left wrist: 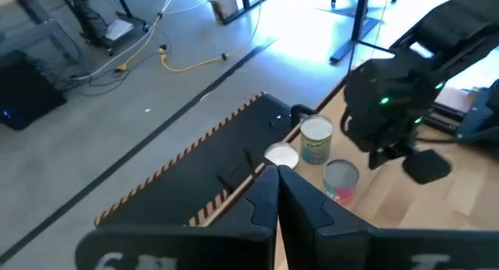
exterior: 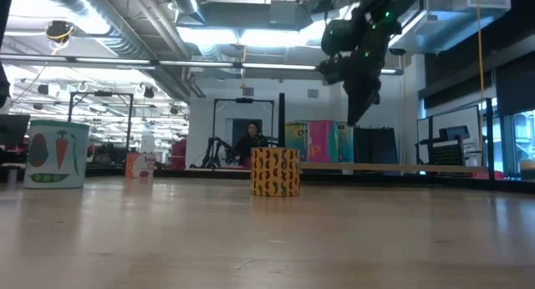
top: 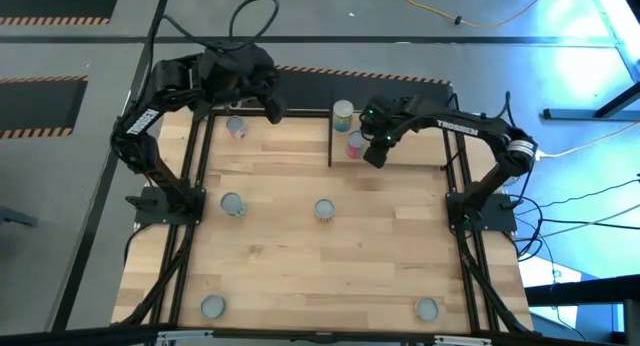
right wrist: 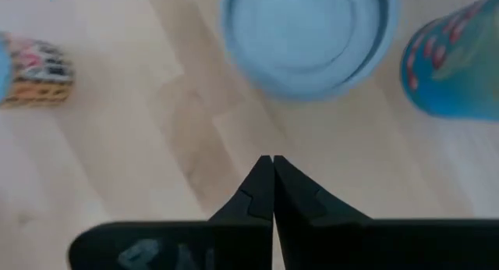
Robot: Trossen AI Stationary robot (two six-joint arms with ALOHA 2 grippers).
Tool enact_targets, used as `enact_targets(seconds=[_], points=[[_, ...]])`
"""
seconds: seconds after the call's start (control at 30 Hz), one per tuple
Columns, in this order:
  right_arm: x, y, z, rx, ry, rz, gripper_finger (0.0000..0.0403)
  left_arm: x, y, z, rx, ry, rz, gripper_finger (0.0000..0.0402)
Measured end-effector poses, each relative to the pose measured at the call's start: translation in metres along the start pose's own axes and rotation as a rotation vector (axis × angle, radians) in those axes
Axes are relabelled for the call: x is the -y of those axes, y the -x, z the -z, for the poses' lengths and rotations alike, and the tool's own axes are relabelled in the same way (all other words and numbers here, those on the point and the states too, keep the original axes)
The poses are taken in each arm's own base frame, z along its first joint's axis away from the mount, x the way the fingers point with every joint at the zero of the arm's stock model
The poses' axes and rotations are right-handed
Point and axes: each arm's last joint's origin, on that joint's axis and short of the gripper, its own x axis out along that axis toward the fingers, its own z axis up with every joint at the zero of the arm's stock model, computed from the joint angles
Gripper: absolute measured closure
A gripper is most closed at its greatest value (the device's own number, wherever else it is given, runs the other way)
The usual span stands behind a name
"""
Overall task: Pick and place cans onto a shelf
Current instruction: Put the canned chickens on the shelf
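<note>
High view: your left gripper point(top: 272, 112) sits at the far left edge of the table point(top: 330, 256), fingers clenched, holding nothing. The right gripper point(top: 375, 154) hovers at the far side over the shelf point(top: 400, 151), just beside a pink-label can point(top: 355, 144); a pale yellow can point(top: 343, 113) stands right behind it. Right fingers are clenched too — empty. Other cans are spread over the table: one near the left gripper point(top: 236, 127), one mid-left point(top: 232, 204), one in the centre point(top: 324, 209), and two at the near edge point(top: 213, 306) point(top: 427, 308).

Low view: an orange patterned can point(exterior: 275, 171) stands upright mid-table, a green-and-white can with a carrot print point(exterior: 56, 154) at the left, a small pink one point(exterior: 140, 163) farther back. One dark gripper point(exterior: 361, 114) hangs in the air above the shelf board point(exterior: 393, 167), clear of everything. A person sits in the room behind.

Left wrist view: the closed fingers point(left wrist: 265, 196) point toward three cans at the shelf — one silver top point(left wrist: 281, 154), the yellow one point(left wrist: 316, 139), the pink one point(left wrist: 341, 181) — with the right arm just beside them.

Right wrist view: closed fingertips point(right wrist: 265, 184) over bare wood, a silver can top point(right wrist: 306, 36) just ahead, a blue can point(right wrist: 454, 63) beside it, another can point(right wrist: 35, 71) well apart.
</note>
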Motion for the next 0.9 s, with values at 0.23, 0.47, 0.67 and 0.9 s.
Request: enact_targets(seconds=[0.23,0.47,0.67,0.9], points=[[0.016,-0.024,-0.008,-0.024,0.032,0.009,0.0402,0.0,0.001,0.0,0.0,0.013,0.001,0.0401],[0.017,-0.027,-0.015,0.046,0.052,0.014,0.0402,0.0,0.0,0.0,0.0,0.013,0.0,0.0401],[0.017,-0.026,-0.02,0.095,0.084,0.015,0.0402,0.0,0.0,0.0,0.0,0.013,0.0,0.0401],[0.017,-0.026,-0.022,0.115,0.093,0.013,0.0401,0.0,0.0,0.0,0.0,0.013,0.0,0.0401]])
